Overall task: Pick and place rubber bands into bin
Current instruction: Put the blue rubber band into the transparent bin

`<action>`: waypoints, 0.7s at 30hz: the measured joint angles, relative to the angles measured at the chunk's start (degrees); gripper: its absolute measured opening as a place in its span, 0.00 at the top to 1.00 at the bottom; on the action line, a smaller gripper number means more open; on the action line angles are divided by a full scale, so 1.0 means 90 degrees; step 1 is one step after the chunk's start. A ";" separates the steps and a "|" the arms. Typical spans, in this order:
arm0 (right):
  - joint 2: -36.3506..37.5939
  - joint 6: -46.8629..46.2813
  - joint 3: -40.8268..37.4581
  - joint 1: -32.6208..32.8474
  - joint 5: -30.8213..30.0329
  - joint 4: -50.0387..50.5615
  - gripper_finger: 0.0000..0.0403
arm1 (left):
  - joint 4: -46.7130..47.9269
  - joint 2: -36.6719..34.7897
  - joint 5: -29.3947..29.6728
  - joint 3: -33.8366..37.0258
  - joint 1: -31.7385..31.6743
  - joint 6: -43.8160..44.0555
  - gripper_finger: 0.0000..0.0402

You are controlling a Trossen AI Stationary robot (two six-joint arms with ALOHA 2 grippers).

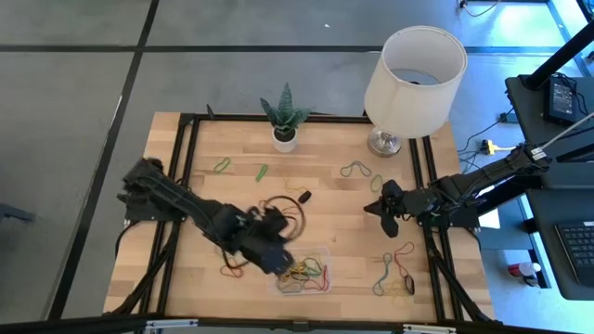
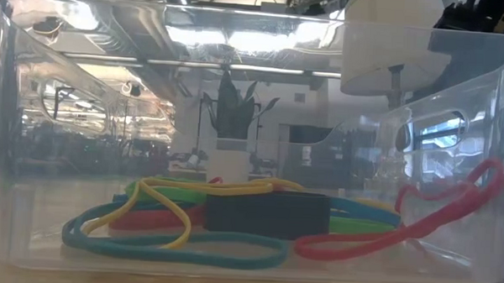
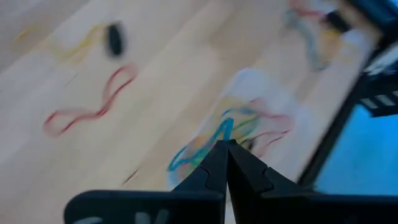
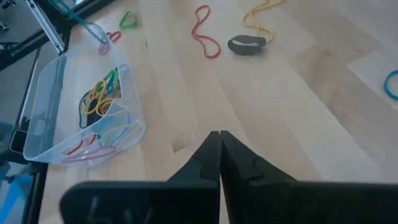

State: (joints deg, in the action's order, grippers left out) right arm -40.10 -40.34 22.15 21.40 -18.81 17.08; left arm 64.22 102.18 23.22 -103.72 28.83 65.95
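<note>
Left gripper [image 1: 281, 263] clenched, fingers pressed together with a blue rubber band between them, hanging just beside the near-left edge of the bin [image 1: 320, 252], above the table [image 1: 334, 213]. Same closed fingertips [image 3: 225, 149] seen from the left wrist, pointing toward the bin [image 3: 249, 81]. Right gripper [image 1: 378, 208] also clenched but empty, waiting over the right-middle part of the wood, well apart from the bin.

Bin near the front edge of the table, slightly left of centre, holding several rubber bands [image 2: 173, 240] in teal, yellow, red and green, plus one small dark block [image 2: 266, 214] lying among them. Other rubber bands still loose on the wood: a red one [image 4: 205, 37], a cluster at the front right [image 1: 397, 274], green ones [image 1: 223, 165] near the plant pot [image 1: 285, 139]. Lamp [image 1: 413, 74] at the far right corner.
</note>
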 joint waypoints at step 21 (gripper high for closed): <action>0.0000 0.0206 0.0000 0.0002 0.0122 0.0076 0.99 | 0.0614 0.2866 -0.1461 -0.2269 -0.0470 -0.0154 1.00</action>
State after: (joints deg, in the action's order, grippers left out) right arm -40.10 -38.48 22.15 21.41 -17.72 17.77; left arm 69.75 127.97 10.07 -124.14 24.60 64.57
